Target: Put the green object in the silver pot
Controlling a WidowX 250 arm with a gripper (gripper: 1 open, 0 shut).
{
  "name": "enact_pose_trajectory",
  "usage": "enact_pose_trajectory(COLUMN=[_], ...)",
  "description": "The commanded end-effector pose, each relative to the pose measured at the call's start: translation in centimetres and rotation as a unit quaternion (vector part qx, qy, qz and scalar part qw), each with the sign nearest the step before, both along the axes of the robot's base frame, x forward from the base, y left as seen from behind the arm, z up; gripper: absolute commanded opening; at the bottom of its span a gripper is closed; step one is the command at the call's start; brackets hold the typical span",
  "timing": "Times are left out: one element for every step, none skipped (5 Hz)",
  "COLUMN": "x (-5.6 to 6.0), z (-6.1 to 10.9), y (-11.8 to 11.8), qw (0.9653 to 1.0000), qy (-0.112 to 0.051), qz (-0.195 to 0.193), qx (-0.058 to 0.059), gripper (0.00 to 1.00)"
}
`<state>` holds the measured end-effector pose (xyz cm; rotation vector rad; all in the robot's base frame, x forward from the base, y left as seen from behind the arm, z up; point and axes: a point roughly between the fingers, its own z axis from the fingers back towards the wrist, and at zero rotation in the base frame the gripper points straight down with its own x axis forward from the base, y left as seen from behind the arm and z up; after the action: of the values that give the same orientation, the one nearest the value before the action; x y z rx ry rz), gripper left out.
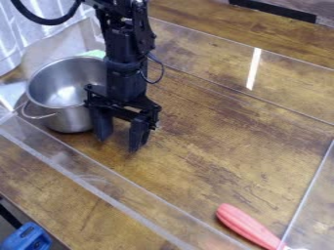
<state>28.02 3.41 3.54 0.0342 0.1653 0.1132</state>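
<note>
The silver pot (65, 88) stands upright on the wooden table (209, 127), at the upper left of the view; the end effector (120, 145) is low over the wood just beside it, on the pot's right side as seen here; its dark fingers point down, and I cannot tell how far apart they are or whether they have hold of anything. The green object (97, 55) shows only as a pale scrap at the pot's far rim, partly behind the arm (whether it is inside or just behind, I cannot say). The relation that matters: it lies beyond the end effector, farther from the camera; the coming move probably calls for lifting clear of the rim, then reaching back toward it; going low could knock the pot.
</note>
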Motion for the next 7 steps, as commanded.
enact_pose_trajectory(x=[0.26, 0.3, 0.35, 0.39, 0.44, 0.48, 0.53], z=[1.01, 0.81, 0.61, 0.68, 0.74, 0.81, 0.86], y=[1.35, 1.41, 1.48, 1.49, 1.51, 1.53, 1.55], qw=[0.9995, 0.9995, 0.9995, 0.9995, 0.9994, 0.9993, 0.9993], qy=[-0.024, -0.023, -0.023, -0.025, -0.027, -0.029, -0.031], qz=[0.019, 0.02, 0.021, 0.021, 0.021, 0.021, 0.021], qx=[0.005, 0.006, 0.007, 0.006, 0.005, 0.004, 0.003], gripper=[0.0, 0.0, 0.0, 0.0, 0.0, 0.0, 0.0])
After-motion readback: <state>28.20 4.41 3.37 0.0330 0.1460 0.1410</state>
